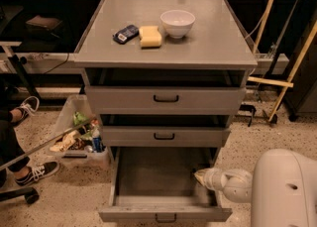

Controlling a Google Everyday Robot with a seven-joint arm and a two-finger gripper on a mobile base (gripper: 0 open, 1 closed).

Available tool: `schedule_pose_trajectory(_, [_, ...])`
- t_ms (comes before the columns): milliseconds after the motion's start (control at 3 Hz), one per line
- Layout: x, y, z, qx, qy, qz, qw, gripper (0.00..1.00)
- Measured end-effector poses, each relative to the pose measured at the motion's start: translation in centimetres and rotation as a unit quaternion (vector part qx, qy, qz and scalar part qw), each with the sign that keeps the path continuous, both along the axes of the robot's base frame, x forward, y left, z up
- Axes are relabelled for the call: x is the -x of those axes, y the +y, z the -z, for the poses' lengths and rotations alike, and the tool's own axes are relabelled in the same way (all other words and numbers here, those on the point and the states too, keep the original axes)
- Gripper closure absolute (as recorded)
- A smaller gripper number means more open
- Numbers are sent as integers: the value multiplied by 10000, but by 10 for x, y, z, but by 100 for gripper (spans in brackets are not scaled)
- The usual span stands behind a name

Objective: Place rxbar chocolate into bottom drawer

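Observation:
The bottom drawer [163,210] of the grey cabinet is pulled open and its plain grey floor shows. My gripper [199,176] reaches in from the right, low over the drawer's right side near the inner wall. The white arm [230,184] leads back to my body at the lower right. The rxbar chocolate does not show anywhere; the drawer floor that I can see is bare.
The two upper drawers [166,99] are partly open. On the cabinet top lie a dark blue phone-like device [126,33], a yellow sponge [150,36] and a white bowl [177,23]. A bin of trash [79,139] and a person's shoes [35,171] are at the left. Wooden poles [290,67] lean at the right.

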State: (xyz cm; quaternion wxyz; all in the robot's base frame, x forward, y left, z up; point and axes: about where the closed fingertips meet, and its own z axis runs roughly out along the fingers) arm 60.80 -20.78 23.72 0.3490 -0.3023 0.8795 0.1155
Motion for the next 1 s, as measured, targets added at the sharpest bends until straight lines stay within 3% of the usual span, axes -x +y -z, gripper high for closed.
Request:
schedule_pose_trajectory(667, [0,0,0,0,0,0,10000,0])
schedule_pose_trajectory(1000, [0,0,0,0,0,0,10000,0])
